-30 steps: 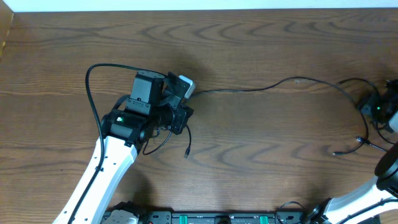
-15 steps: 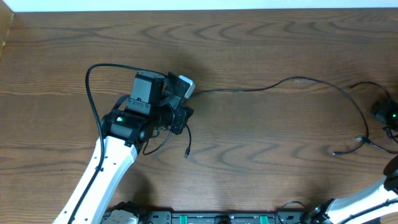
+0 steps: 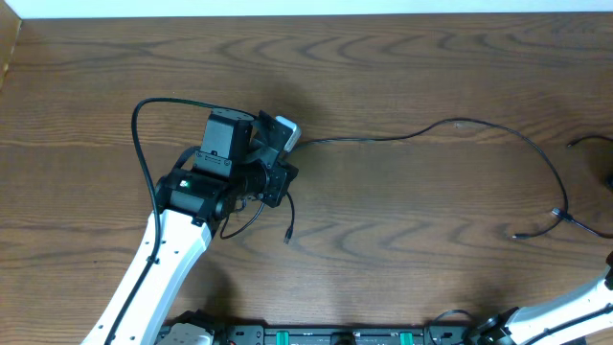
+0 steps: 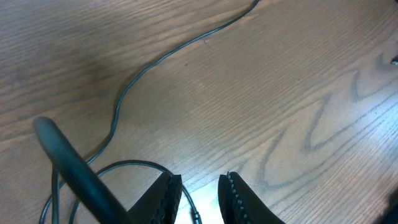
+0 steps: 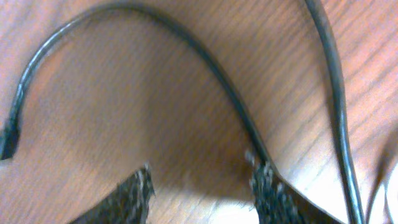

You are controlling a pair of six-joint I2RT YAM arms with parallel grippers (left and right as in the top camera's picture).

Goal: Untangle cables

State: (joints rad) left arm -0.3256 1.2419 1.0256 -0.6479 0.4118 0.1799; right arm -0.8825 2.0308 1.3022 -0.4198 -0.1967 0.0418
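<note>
The wooden desk (image 3: 402, 57) carries a long thin black cable (image 3: 458, 121). It runs from the left end effector (image 4: 199, 193) to forked ends near the right edge. The left fingers stand narrow, with a cable end (image 4: 194, 216) loose below them. The right end effector (image 5: 202, 186) is half open over a curved cable (image 5: 186, 43), which is blurred.

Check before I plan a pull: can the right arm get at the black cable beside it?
Probably yes: the black cable curves across bare table just ahead of the open right gripper, nothing covering it.
</note>
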